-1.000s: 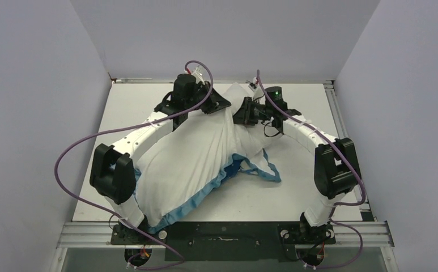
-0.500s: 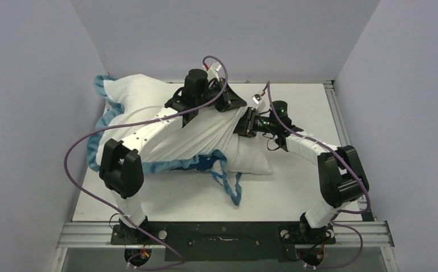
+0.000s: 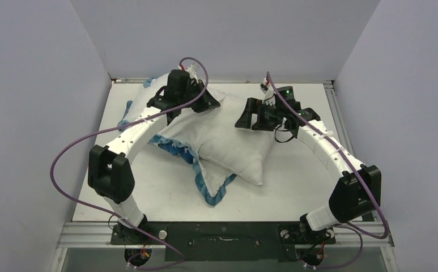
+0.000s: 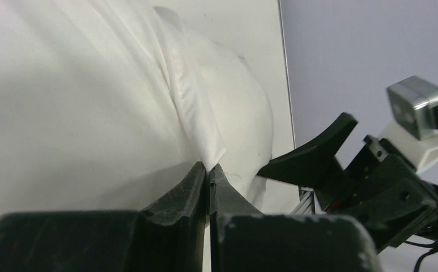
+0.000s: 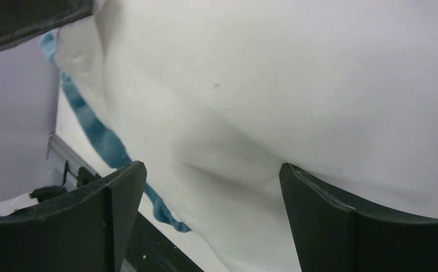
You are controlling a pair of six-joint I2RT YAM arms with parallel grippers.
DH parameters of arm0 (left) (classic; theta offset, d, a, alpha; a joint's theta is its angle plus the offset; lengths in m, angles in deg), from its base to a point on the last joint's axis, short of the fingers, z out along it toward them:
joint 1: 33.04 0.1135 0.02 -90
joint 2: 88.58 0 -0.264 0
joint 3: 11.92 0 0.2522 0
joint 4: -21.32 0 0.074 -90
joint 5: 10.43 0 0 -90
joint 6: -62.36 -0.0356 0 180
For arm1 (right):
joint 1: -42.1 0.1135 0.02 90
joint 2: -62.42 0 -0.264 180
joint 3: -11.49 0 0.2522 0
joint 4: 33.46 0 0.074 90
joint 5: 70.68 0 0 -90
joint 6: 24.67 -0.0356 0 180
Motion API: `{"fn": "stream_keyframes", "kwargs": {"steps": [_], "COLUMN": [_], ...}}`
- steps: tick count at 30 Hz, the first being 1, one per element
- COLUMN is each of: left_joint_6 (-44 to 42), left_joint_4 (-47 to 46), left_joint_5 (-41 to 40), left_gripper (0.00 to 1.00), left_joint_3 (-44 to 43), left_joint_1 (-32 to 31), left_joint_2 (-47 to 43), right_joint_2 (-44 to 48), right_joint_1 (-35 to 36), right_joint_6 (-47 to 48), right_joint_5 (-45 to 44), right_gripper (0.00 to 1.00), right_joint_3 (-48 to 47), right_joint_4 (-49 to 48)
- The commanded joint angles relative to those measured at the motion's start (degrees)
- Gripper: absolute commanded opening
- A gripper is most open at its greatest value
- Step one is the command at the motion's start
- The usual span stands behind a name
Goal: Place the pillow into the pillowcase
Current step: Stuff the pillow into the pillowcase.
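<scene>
Lying slantwise on the table (image 3: 296,181), the pillow (image 3: 228,144) is a plump white cushion w/ its long axis running from a far-left corner to a near-right corner, seen from above. The left gripper (image 3: 216,103) sits at the pillow's far-left corner. Its wrist view shows the jaws pressed together on a thin fold of white cloth, prob. the pillow's own shell, w/ no blue trim in the pinch. The right gripper (image 3: 246,120) hangs over the pillow's far-right flank. Its wrist view shows the fingers (image 5: 120,209) spread wide w/ nothing btwn them and bulging white fabric just behind. The pillowcase (image 3: 209,184) is drawn over the pillow's left part: white cloth w/ blue ruffle beyond the far-left corner, more ruffle under the left long edge, and a blue-edged flap poking out near the near-left edge. The pillow looks partly inside it, so the task seems partway along. Where the case's mouth lies can't be told. Key relation: the case encloses the pillow's left part, while the right gripper is over the opposite flank. Judgement: the next move needs that mouth found and drawn over the rest of the pillow; the left gripper is nearer for that, and the right is better placed to steady the pillow.
</scene>
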Motion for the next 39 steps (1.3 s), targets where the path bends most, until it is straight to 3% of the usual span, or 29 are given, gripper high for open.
{"fn": "stream_keyframes", "kwargs": {"steps": [1,8,13,15,17,23,26,28,33,39], "left_joint_6": [-1.8,-5.1,-4.1,-3.4,-3.0,-1.2,-0.9,-4.5,-14.0,-11.4], "left_joint_4": [-1.7,-1.8,-4.4,-5.1,-5.1,-5.9,-4.7,0.8,17.4,17.0], "left_joint_5": [3.5,8.7,13.7,15.7,17.7,23.9,25.7,23.2,12.8,12.3], "left_gripper": [0.0,0.0,0.0,0.0,0.0,0.0,0.0,0.0,0.0,0.02], "left_joint_3": [1.3,-0.9,-3.4,-5.7,-8.4,-14.6,-15.0,-14.5,-14.6,-9.8], "left_joint_1": [-0.5,-1.7,-3.2,-4.5,-6.4,-11.5,-12.0,-11.7,-10.7,-9.6], "left_joint_2": [-3.4,-2.2,-1.5,-0.6,0.6,3.0,3.2,2.9,3.6,5.1], "right_joint_2": [5.3,5.9,1.1,-1.4,-3.7,-11.4,-14.2,-14.2,-9.4,-6.2], "right_joint_1": [-4.7,-9.6,-10.6,-9.6,-8.1,-4.3,-3.1,-2.0,-1.8,-1.9], "right_joint_6": [2.2,-0.9,-8.3,-14.1,-21.6,-48.4,-56.4,-54.6,-43.7,-34.9], "right_joint_5": [-14.5,-16.9,2.0,9.4,14.1,18.9,18.7,18.8,16.9,17.0], "right_gripper": [0.89,0.96,0.89,0.81,0.65,0.21,0.08,0.05,0.05,0.08], "right_joint_3": [-0.1,3.2,11.2,13.8,15.5,14.2,11.2,10.3,14.2,14.6], "right_joint_4": [9.6,12.7,0.0,-10.0,-23.1,-70.7,-82.5,-79.7,-60.2,-46.0]}}
